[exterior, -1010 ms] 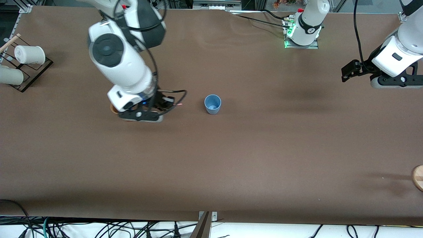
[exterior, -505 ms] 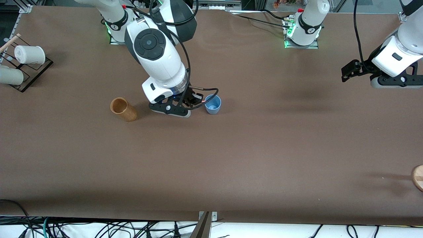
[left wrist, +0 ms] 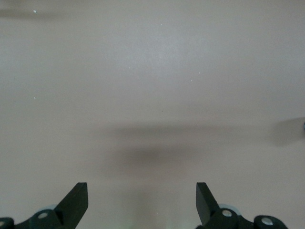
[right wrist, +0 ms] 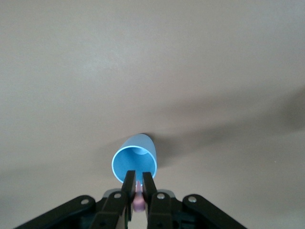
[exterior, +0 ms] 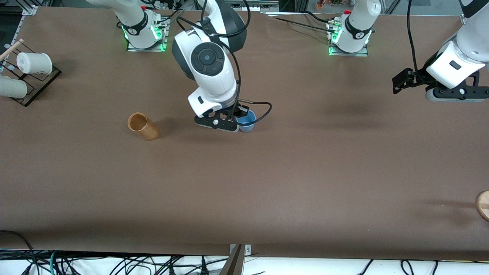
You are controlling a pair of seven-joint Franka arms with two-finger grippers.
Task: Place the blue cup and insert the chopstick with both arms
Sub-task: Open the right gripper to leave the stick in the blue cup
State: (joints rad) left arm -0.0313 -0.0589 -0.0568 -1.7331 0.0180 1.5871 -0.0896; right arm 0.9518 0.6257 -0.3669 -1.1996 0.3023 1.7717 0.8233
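The blue cup (exterior: pixel 247 123) stands upright near the middle of the table; it also shows in the right wrist view (right wrist: pixel 135 161), its mouth open. My right gripper (exterior: pixel 240 113) hangs right over the cup's rim, shut on the pale pink chopstick (right wrist: pixel 138 200), whose end shows between the fingers (right wrist: pixel 127 186). In the front view the chopstick is hidden by the gripper. My left gripper (exterior: pixel 399 82) waits open and empty above the table at the left arm's end; its fingertips (left wrist: pixel 76 195) show over bare tabletop.
A tan-brown cylindrical holder (exterior: pixel 142 126) stands beside the cup toward the right arm's end. A black rack (exterior: pixel 28 82) with white cups sits at that end's edge. A wooden disc (exterior: pixel 483 205) lies at the left arm's end, nearer the camera.
My right gripper has moved with the chopstick from over the brown holder across to the blue cup, uncovering the holder. The left gripper shifted very slightly.
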